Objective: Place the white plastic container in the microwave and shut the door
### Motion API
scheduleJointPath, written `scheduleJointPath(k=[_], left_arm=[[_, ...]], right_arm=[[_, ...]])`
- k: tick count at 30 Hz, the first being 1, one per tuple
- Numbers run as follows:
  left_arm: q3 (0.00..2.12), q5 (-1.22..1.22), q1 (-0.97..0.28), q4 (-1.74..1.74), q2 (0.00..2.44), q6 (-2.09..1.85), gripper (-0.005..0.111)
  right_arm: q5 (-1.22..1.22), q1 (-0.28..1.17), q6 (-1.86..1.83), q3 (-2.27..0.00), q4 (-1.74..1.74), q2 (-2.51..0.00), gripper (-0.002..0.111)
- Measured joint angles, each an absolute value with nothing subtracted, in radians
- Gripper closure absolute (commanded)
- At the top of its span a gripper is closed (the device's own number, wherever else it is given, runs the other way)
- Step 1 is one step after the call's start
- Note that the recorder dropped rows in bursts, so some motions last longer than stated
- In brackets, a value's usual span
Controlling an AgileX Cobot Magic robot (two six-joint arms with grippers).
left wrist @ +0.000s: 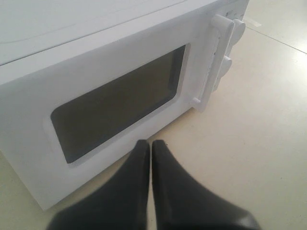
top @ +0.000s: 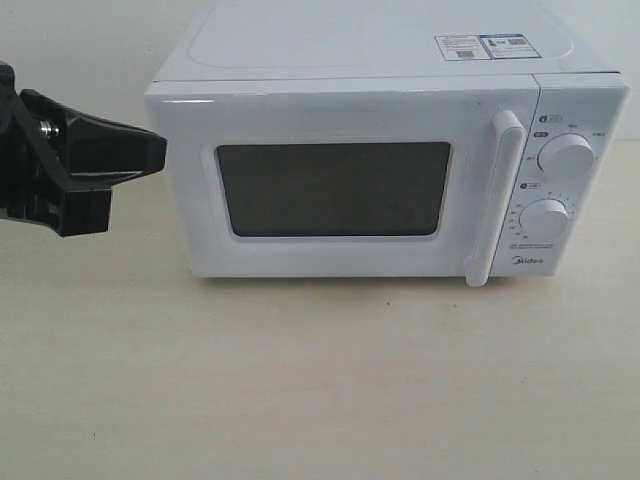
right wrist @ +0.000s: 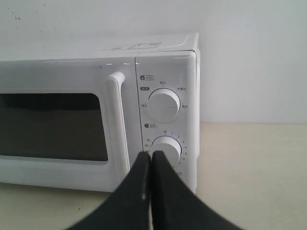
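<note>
The white microwave (top: 390,60) stands at the back of the table, its door (top: 340,120) closed, with a dark window (top: 333,188) and a vertical bar handle (top: 497,195). The white plastic container is out of view in all three views. My left gripper (top: 160,150) hangs shut and empty beside the microwave's left side; in the left wrist view the gripper (left wrist: 150,143) points at the table just in front of the door (left wrist: 96,72). My right gripper (right wrist: 150,155) is shut and empty, in front of the lower dial (right wrist: 166,147), apart from the handle (right wrist: 116,124).
Two round dials (top: 566,156) (top: 545,219) sit on the control panel right of the handle. The pale tabletop (top: 320,380) stretches in front of the microwave. A white wall (right wrist: 249,62) stands behind it.
</note>
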State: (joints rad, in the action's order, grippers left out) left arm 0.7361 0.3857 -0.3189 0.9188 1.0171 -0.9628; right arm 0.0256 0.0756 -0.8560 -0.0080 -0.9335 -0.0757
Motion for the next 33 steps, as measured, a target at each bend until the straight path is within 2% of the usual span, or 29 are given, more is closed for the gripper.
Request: scheduleJointPath(k=[15,18,25,33], left_arm=[[0.736,0.386,-0.319,0.919,1.017,-0.963,0.103],[0.736,0.386,-0.319,0.919,1.017,-0.963,0.103],[0.736,0.386,-0.319,0.919,1.017,-0.963,0.103],[0.736,0.386,-0.319,0.919,1.017,-0.963,0.103]], right_arm=[[0.022,0.071,-0.841,-0.004,-0.912,-0.029,0.109],[0.028,0.071,-0.725,-0.004,-0.747,-0.029,0.109],[0.071,0.071,-0.077,0.000,-0.138,-0.029,0.109],[0.096,0.071,0.027,0.000,-0.033,-0.029,0.109]])
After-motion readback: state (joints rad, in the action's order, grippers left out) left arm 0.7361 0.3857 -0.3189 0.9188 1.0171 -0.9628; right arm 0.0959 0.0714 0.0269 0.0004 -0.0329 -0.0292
